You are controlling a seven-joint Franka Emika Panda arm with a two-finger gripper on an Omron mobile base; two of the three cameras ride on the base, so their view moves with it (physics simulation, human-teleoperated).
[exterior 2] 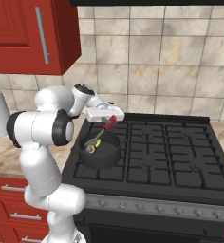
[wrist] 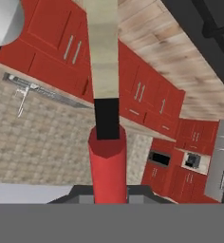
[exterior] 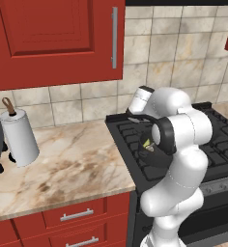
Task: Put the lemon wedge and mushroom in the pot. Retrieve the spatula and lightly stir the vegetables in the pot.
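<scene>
Right base view: fingers (exterior 2: 109, 121) pinching spatula (exterior 2: 100, 131), head inside pot (exterior 2: 100, 151) rim.

The pot (exterior 2: 99, 151) is sitting on the stove (exterior 2: 180, 156), at its front left corner. The spatula (exterior 2: 100, 132) is leaning into the pot, head down inside, handle rising toward the stove's back. The lemon wedge (exterior 2: 98, 142) is lying in the pot beside the spatula's head. The counter (exterior: 63, 164) is lying left of the stove, with the paper towel roll (exterior: 19, 137) standing at its far left.
</scene>
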